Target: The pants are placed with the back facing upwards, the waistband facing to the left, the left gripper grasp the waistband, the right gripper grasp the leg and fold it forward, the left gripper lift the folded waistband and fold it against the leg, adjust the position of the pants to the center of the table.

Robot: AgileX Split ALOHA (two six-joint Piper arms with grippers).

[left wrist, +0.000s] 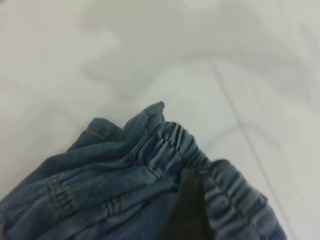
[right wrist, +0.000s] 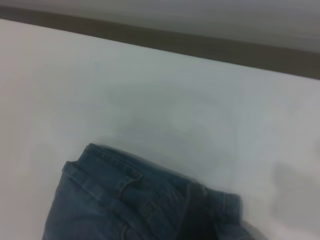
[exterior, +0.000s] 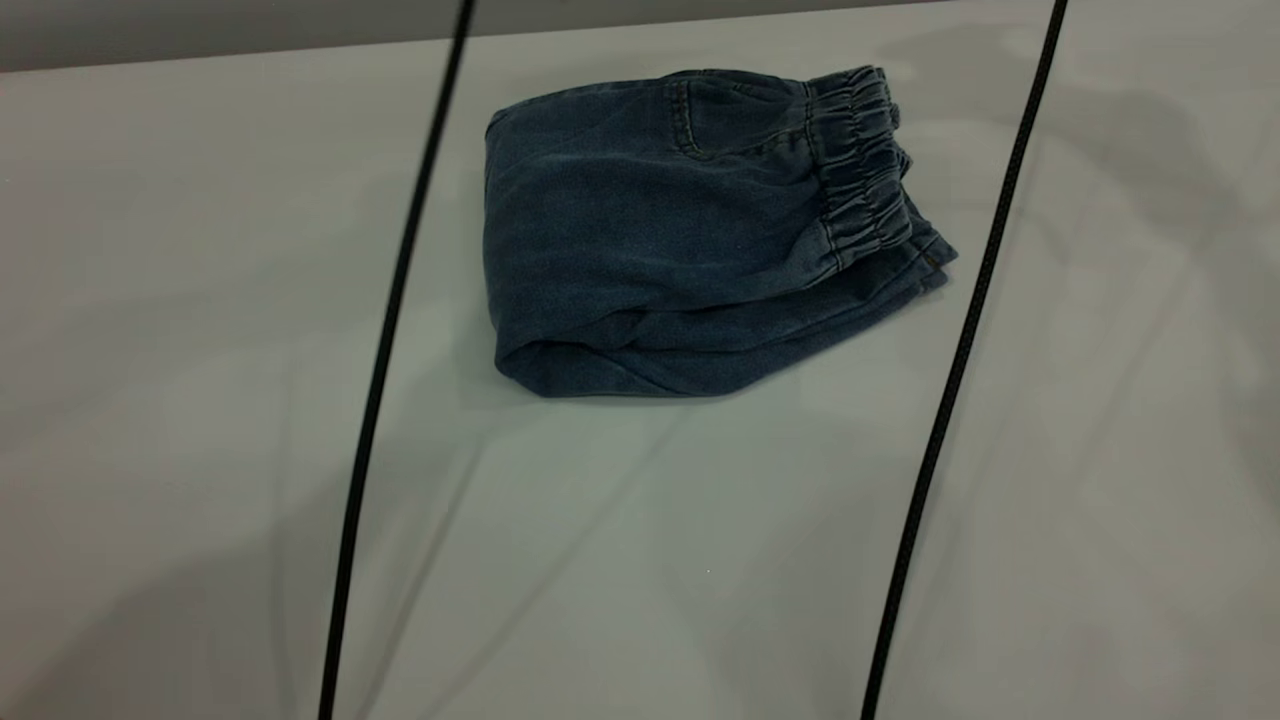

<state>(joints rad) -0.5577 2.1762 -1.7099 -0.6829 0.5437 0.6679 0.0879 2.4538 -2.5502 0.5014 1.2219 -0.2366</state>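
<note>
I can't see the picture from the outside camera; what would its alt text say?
Small blue denim pants lie folded into a compact bundle on a pale table, toward its far side, with the gathered elastic waistband at the bundle's right edge. Two thin black cables cross the picture from top to bottom, one on each side of the pants; no gripper shows.

pants (exterior: 690, 240) on table (exterior: 200, 300), waistband (exterior: 865, 165) rightward

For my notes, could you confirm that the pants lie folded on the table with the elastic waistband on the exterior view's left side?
Not quite: the pants do lie folded on the table, but the exterior view shows the waistband on the right side.
</note>
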